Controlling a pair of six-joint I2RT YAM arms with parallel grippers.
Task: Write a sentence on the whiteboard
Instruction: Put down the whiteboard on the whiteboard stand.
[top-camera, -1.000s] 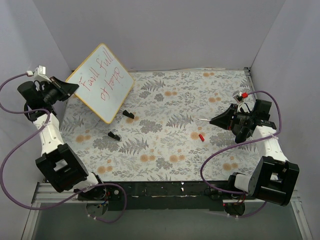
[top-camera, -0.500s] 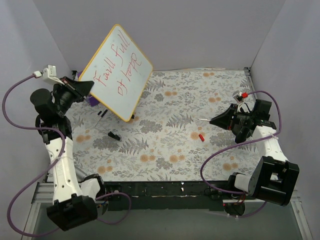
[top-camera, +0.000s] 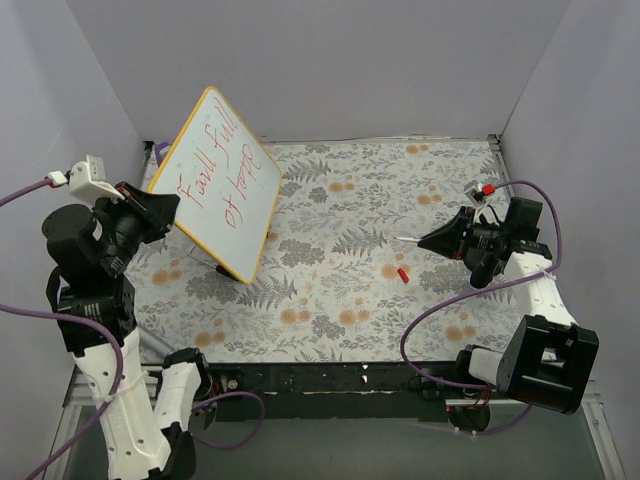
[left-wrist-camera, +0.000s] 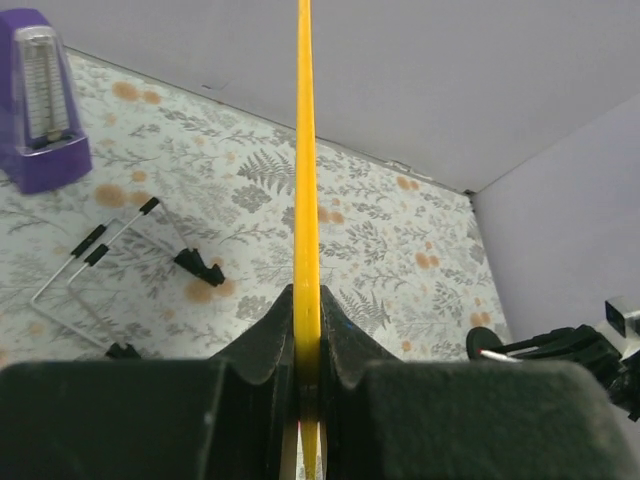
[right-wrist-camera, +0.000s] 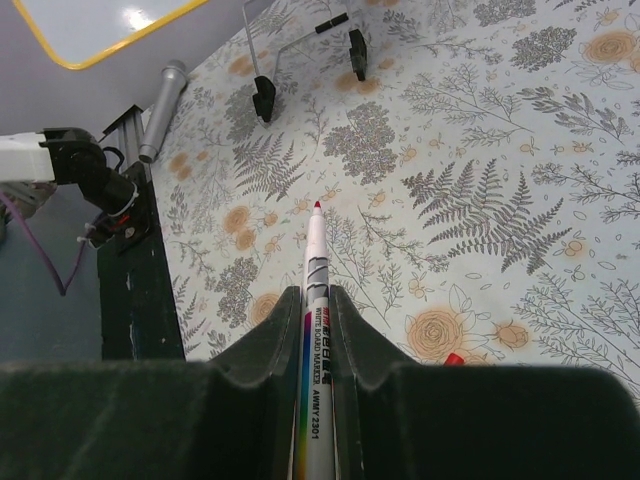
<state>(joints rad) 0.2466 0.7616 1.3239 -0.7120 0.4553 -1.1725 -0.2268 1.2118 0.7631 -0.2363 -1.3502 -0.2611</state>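
The whiteboard (top-camera: 255, 170), white with a yellow frame, is held tilted above the table's left side. The sentence (top-camera: 215, 185) in red marker runs in two lines across it. My left gripper (top-camera: 168, 212) is shut on the board's left edge. In the left wrist view the frame (left-wrist-camera: 305, 150) shows edge-on between the closed fingers of the left gripper (left-wrist-camera: 306, 300). My right gripper (top-camera: 440, 238) is shut on a whiteboard marker (right-wrist-camera: 316, 270), uncapped, with its red tip pointing left over the mat. It hovers at the right, well away from the board.
A red marker cap (top-camera: 402, 273) lies on the floral mat near the right gripper. A wire board stand with black feet (left-wrist-camera: 110, 240) lies under the board. A purple metronome (left-wrist-camera: 40, 100) stands at the back left. Grey walls enclose the table.
My left arm lifted the whiteboard off its stand at the back left, raised it, then brought it nearer. The right arm and marker have not moved.
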